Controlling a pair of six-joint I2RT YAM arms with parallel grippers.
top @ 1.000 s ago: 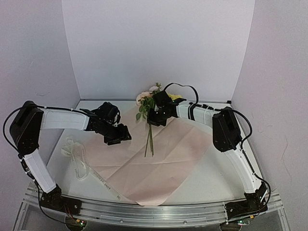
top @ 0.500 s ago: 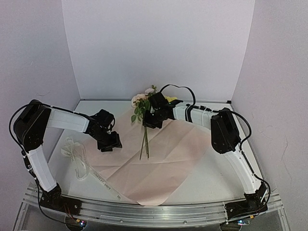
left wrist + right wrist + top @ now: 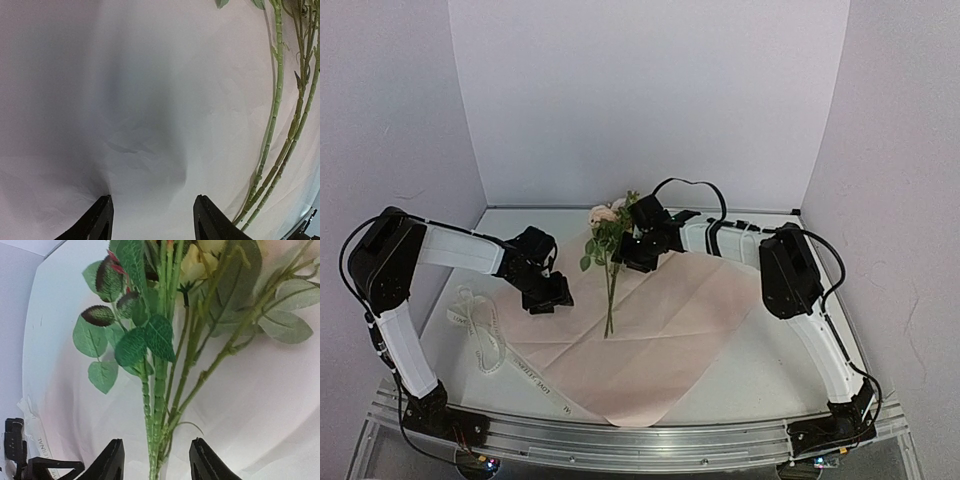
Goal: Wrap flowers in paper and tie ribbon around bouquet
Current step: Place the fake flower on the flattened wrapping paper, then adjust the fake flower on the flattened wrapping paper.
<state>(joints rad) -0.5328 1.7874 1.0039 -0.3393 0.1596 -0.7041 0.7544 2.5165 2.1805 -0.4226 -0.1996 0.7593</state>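
Counts: two white-and-black robot arms, two hands, one ribbon, one flower bunch, one paper sheet.

Far left on the table lies one long narrow cream ribbon (image 3: 530,372), loose and looped. One end runs under the paper's near left edge. It carries dark printed letters, too small to read.

Next is the left hand (image 3: 548,298), low over the paper's left corner. Its fingers are parted and grasp nothing, with only bare paper between them in the left wrist view.

In the middle is one small bunch of artificial flowers (image 3: 604,228) with pale pink and yellow blooms and green leaves. Its thin green stems lie on the paper, blooms toward the back wall. At least three stems show.

The right hand (image 3: 628,258) is at the upper stems. It is released: the fingers stand apart and the stems pass loosely between them.

One large pink tissue-like paper sheet (image 3: 660,330) lies flat and creased, spreading right and toward the near edge.

The table (image 3: 790,350) is white. Plain pale walls (image 3: 650,100) stand on three sides, and a metal rail (image 3: 620,440) runs along the near edge.
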